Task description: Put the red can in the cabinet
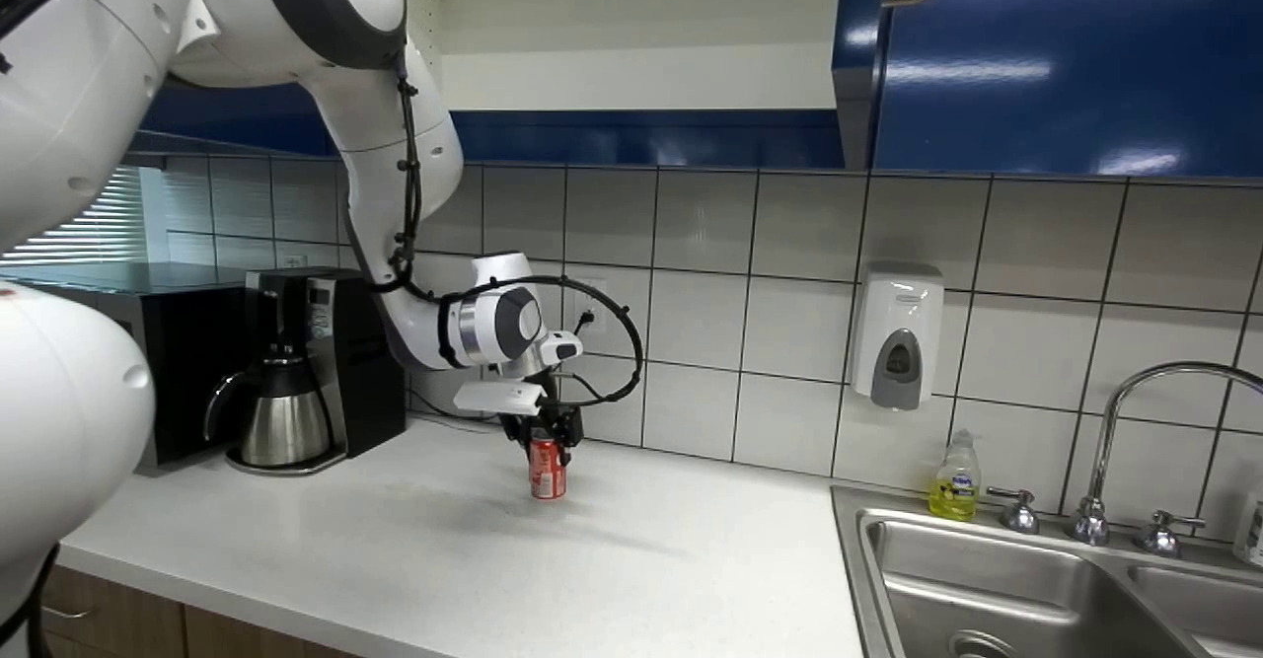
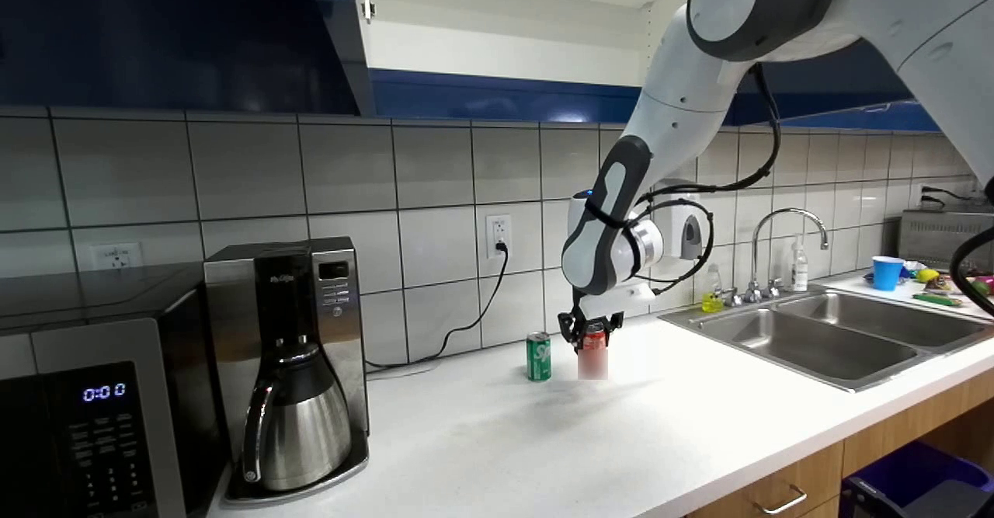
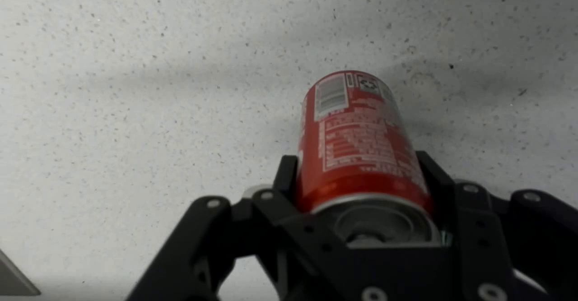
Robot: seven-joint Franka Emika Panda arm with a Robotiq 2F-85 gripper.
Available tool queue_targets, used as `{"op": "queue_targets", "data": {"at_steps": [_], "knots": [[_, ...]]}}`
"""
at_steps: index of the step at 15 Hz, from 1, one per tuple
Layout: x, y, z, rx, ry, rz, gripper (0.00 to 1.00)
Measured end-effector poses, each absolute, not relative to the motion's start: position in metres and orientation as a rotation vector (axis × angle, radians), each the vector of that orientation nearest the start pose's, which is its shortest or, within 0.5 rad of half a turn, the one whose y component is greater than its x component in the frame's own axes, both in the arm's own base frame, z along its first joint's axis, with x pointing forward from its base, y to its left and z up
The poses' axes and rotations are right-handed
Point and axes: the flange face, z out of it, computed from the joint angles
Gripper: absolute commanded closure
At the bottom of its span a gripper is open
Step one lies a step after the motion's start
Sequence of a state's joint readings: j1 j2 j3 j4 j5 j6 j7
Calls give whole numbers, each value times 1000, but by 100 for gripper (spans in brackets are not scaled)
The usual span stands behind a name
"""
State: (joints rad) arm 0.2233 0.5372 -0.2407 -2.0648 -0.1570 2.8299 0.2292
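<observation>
red can upright on the counter by the look of it, long axis vertical; gripper above, pinching its upper sides. open cabinet higher, on the far wall — next, likely: lift clear of its lower edge — then reach far.

Microwave display reads 0:00, keypad figures mostly too blurry. Coffee maker lettering looks like Mr. Coffee. Green can: "Sp", rest unclear. Wrist view, red can: barcode, recycling sign, small print illegible. Yellow bottle in an exterior view: label too small
</observation>
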Motion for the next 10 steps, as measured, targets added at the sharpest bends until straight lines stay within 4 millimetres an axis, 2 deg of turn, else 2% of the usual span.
{"op": "queue_targets", "data": {"at_steps": [5, 10], "knots": [[613, 9, 256, -3274, 80, -419, 61], [599, 11, 316, -3284, 76, -386, 61]]}}
